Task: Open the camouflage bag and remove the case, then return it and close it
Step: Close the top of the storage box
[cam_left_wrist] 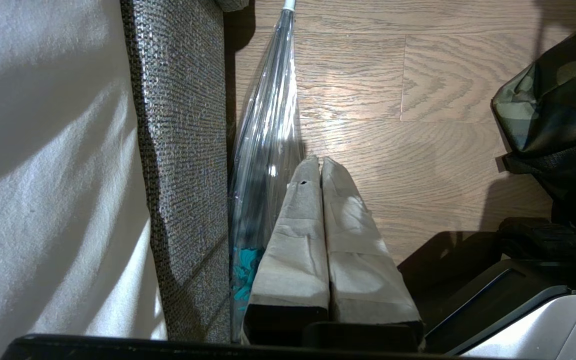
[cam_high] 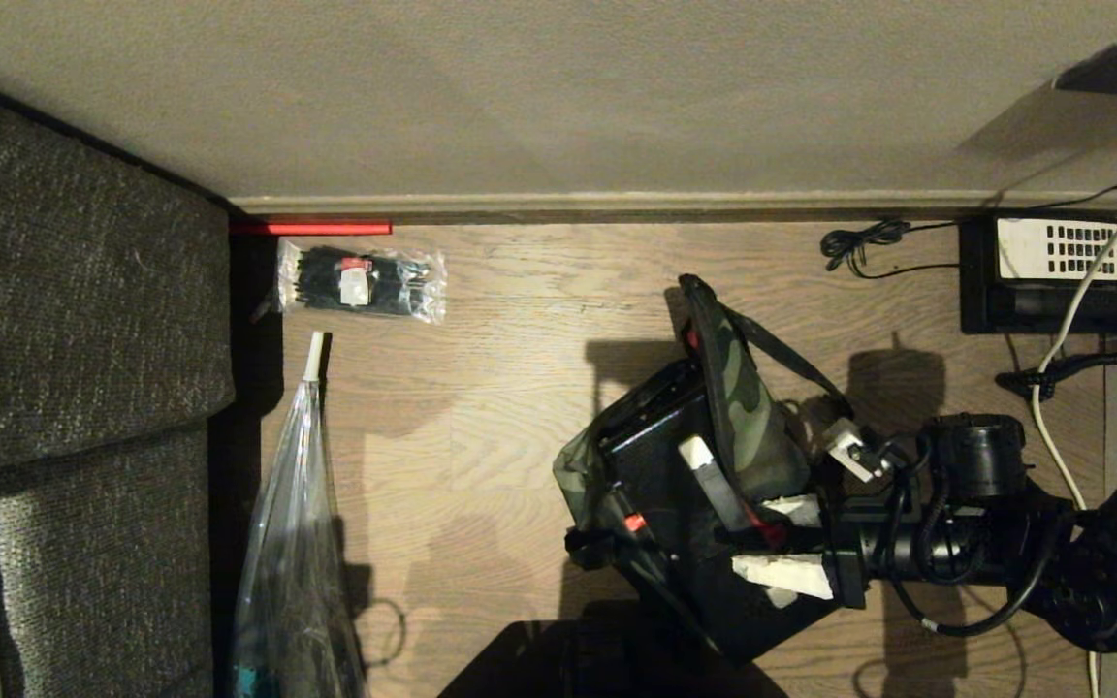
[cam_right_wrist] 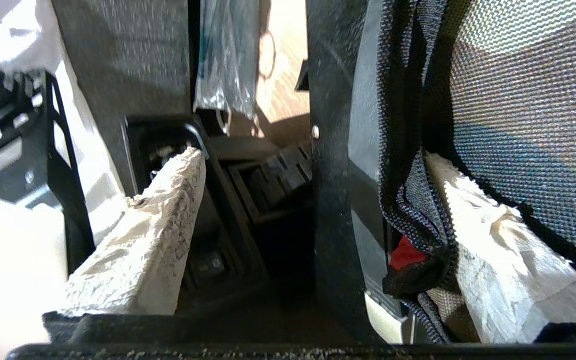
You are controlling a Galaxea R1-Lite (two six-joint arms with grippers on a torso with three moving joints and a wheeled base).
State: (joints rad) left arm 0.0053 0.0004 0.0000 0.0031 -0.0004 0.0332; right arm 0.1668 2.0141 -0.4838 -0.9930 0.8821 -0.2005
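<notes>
Right gripper (cam_high: 796, 541) spread wide, straddling case (cam_high: 660, 436) in open bag (cam_high: 748, 407); left gripper (cam_left_wrist: 321, 172) closed, empty, idle by sofa (cam_high: 74, 320).

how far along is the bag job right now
Done: the camouflage bag is open, flap up. In hand: the case stands partly inside it, the open right gripper straddling its edge. Whether it is going out or back in is unclear. Left: closing the bag. The left gripper is parked, shut.
</notes>
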